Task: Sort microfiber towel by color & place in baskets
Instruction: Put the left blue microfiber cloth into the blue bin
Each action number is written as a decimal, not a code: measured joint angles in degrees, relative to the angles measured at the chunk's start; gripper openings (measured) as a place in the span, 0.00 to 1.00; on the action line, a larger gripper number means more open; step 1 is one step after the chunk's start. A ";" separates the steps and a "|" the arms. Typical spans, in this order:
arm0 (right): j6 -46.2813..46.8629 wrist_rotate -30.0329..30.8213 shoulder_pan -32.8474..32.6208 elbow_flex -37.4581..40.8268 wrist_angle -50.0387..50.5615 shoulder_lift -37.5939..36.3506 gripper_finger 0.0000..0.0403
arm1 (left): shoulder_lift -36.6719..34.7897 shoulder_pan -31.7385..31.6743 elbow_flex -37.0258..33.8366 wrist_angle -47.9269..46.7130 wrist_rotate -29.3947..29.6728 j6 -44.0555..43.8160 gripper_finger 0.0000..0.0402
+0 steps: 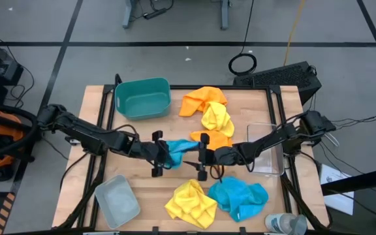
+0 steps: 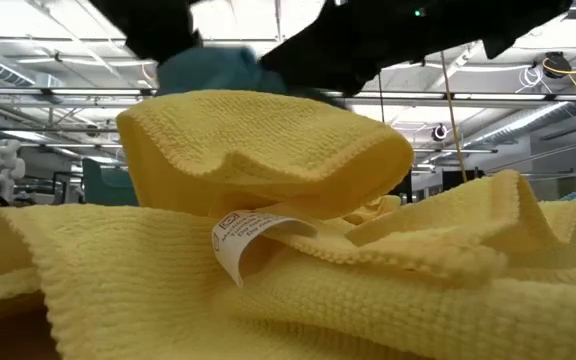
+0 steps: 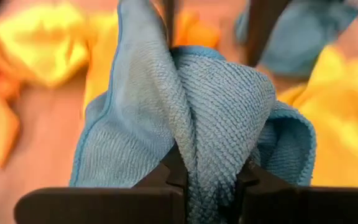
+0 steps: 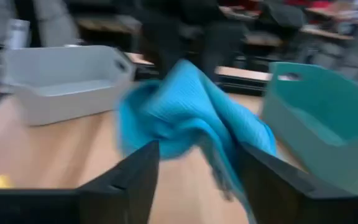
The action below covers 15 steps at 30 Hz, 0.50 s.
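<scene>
At mid-tabletop [image 1: 253,104], between the two arms: bright blue fuzzy microfiber towel [image 1: 178,151], soft, light and limp, best pinched on a bunched fold.
Pinched tight in a thick fold between the closed fingers of the left gripper [image 3: 210,186]; draped loose in the gap of the right gripper [image 4: 197,168], fingers parted on either side, no clear grip.

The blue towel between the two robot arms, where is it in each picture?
High view: blue towel mid-table, between both tools.
Low view: blurry blue patch above the yellow towel.
Left wrist view: centre, pinched by the left tool.
Right wrist view: centre.
Shared landmark: teal basket.
</scene>
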<state>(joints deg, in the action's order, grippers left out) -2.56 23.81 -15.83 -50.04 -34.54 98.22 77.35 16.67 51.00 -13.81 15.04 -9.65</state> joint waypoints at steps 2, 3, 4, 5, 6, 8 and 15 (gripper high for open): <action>-0.09 1.97 -0.03 -1.21 -0.49 1.29 0.59 | -0.07 0.41 -0.05 0.75 0.94 1.14 0.11; -0.09 2.15 -0.03 -1.40 -0.72 1.81 0.61 | -0.13 0.70 -0.12 1.58 1.54 1.50 0.11; -0.09 2.10 -0.03 -1.73 -0.79 2.34 0.63 | -0.17 0.82 -0.12 3.20 2.07 1.77 0.11; -0.09 2.05 -0.03 -2.28 -0.92 2.85 0.64 | -0.19 0.99 -0.06 4.38 2.66 2.19 0.11; -0.08 2.03 -0.03 -2.75 -1.13 3.18 0.65 | -0.23 1.22 -0.06 5.08 3.27 2.59 0.11; -0.10 2.02 -0.04 -3.33 -1.39 3.62 0.67 | -0.20 1.78 -0.08 7.48 3.58 3.45 0.11; -0.67 1.27 -0.16 -3.81 -4.08 3.95 0.67 | 0.32 3.64 -0.12 15.29 4.05 7.63 0.11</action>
<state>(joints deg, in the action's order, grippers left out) -3.24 25.08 -15.99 -53.84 -38.62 102.17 77.67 20.31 50.87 1.48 19.09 -2.02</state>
